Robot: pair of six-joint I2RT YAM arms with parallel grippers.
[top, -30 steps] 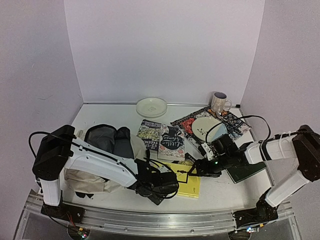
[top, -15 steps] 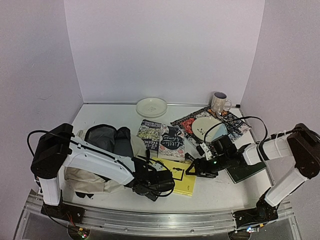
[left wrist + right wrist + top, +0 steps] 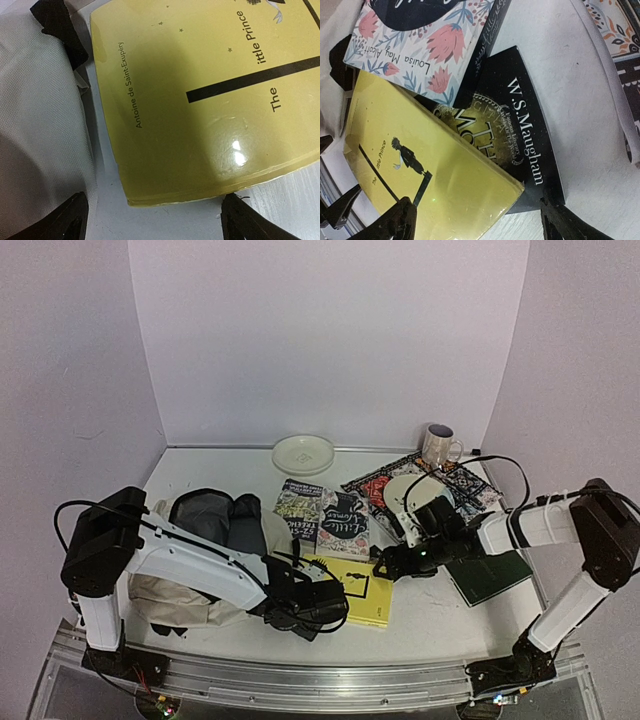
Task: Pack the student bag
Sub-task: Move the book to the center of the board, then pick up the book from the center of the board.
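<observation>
We have the bag (image 3: 212, 522) lying at the left of the counter (image 3: 440, 615), its dark mouth gaping up and toward the books, which we judge is what would let a book slide in flat. Just beside its right edge lies the yellow book (image 3: 365, 598). Its far corner rests on a dark Maugham book (image 3: 520, 135), so that end seems to sit a little raised, giving an edge to pinch. Our left fingers (image 3: 325, 612) stand wide apart astride the yellow book's near edge, gripping nothing, with the bag's cloth just to their left. Our right fingers (image 3: 382, 570) are likewise spread wide and empty, poised over the corner where the two books overlap. We read this as approaching one book from both ends, one side to lift and the other to steady.
</observation>
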